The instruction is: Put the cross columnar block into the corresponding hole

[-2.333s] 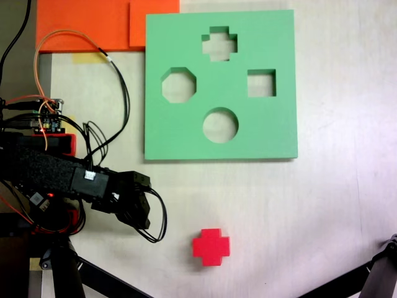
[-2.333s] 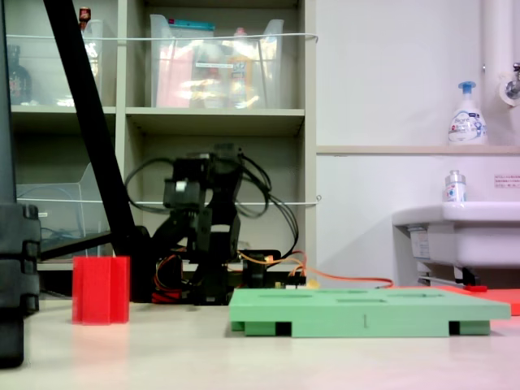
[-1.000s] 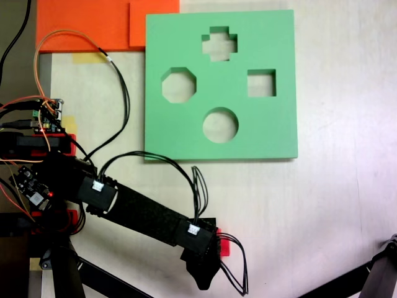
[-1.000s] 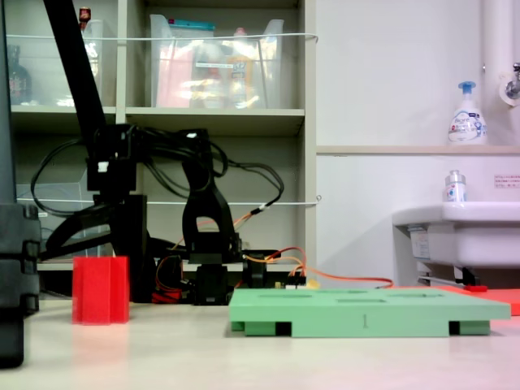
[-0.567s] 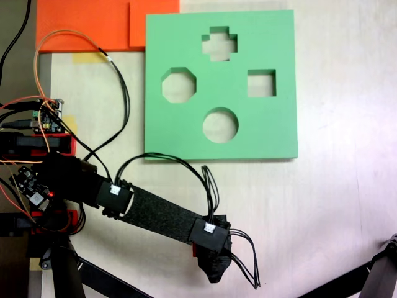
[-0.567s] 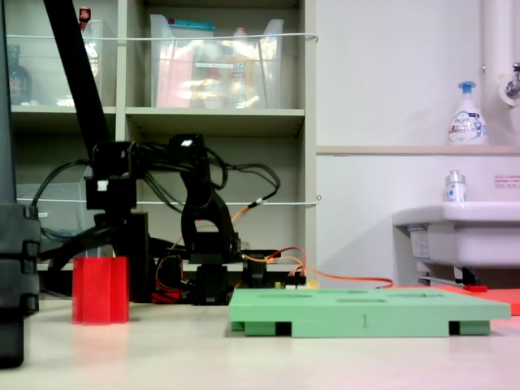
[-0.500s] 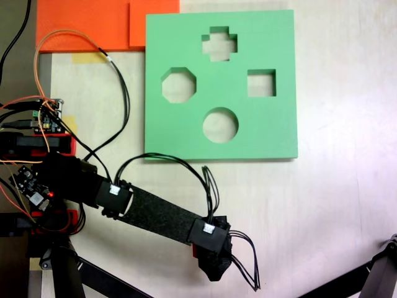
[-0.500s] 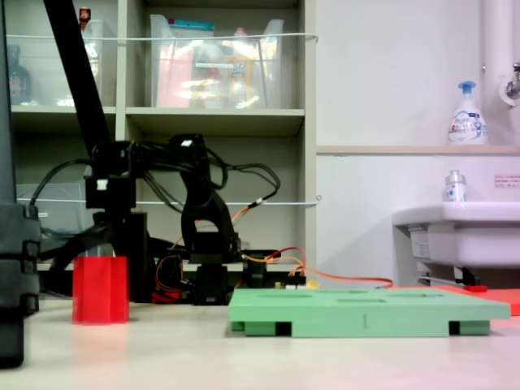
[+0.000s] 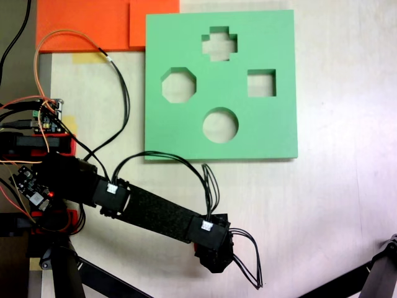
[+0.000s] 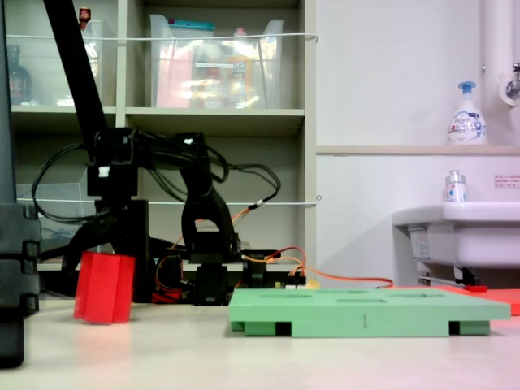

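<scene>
Gripper (image 9: pixel 214 253) at the end of the black arm reaches down over the red block (image 10: pixel 106 288), which in the second exterior view sits tilted, one bottom edge off the table, so the jaws appear closed on it, though the fingers themselves are hidden behind it. In the first exterior view the gripper covers the block almost entirely. To do this lift well, the grip should be kept firm and the block raised clear and level before travelling, since a tilted cross will not drop into a matching cutout. Beyond the gripper, toward the first exterior view's top, lies the green board (image 9: pixel 273 133); the cross hole (image 9: pixel 219 43) is at its far edge, past the octagon hole (image 9: pixel 178 85), round hole (image 9: pixel 220 125) and square hole (image 9: pixel 261 83). Loose black cables (image 9: pixel 245 270) trail beside the gripper and could snag.
</scene>
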Available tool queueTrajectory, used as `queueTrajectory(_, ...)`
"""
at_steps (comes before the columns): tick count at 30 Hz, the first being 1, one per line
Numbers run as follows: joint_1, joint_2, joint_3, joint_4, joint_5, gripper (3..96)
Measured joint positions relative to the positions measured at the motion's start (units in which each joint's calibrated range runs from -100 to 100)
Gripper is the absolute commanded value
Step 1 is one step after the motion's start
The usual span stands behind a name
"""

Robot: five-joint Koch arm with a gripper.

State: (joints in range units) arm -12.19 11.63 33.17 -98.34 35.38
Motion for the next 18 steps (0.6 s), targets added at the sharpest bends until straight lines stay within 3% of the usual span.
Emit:
queueTrajectory(9,4.2,-15.0,-5.1,-0.3,5.7,39.3)
queueTrajectory(18,16.1,-30.6,-5.7,-0.2,19.8,39.5)
